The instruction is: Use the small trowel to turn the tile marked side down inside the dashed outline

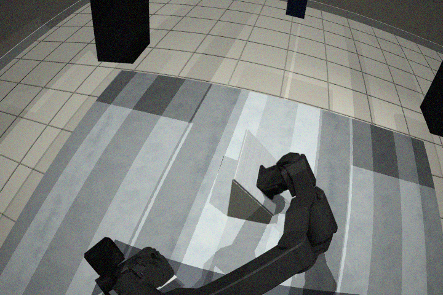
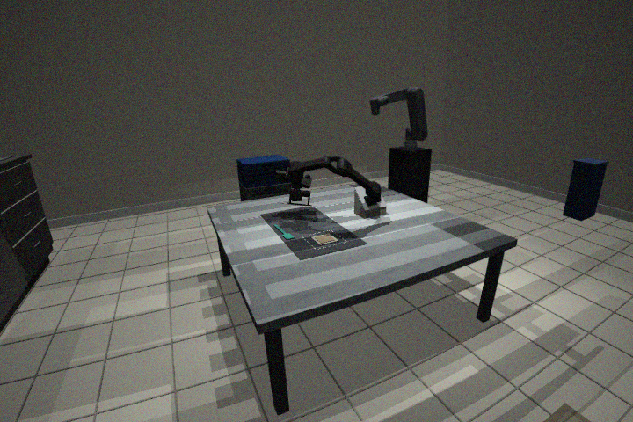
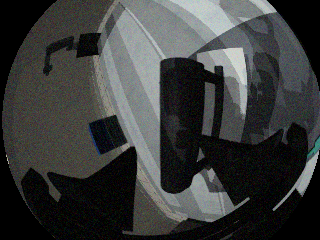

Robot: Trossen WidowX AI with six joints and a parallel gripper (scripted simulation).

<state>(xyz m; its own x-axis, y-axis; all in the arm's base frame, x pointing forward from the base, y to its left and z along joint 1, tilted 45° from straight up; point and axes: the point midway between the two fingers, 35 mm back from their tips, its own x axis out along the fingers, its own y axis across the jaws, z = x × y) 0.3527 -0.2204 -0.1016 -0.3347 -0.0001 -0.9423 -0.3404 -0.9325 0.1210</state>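
The teal trowel (image 2: pixel 287 236) (image 3: pixel 315 148) lies on the dark mat (image 2: pixel 303 254), beside the dashed outline. The tan tile (image 2: pixel 324 239) lies flat inside the dashed outline; its marking is too small to make out. My gripper (image 2: pixel 299 201) is open and empty, pointing down above the far end of the mat, well away from the trowel's blade and the tile. In the wrist view its two dark fingers stand apart. The top view shows the arm from above, but not the trowel or the tile, and its fingertips cannot be made out.
The arm's wedge-shaped base block (image 1: pixel 251 156) (image 2: pixel 366 208) stands on the striped table (image 2: pixel 402 253), to the right of the mat in the exterior view. A second arm (image 2: pixel 417 117) stands on a black pedestal (image 2: pixel 409 174) behind the table. A blue cabinet (image 2: pixel 262 169) stands beyond the far edge.
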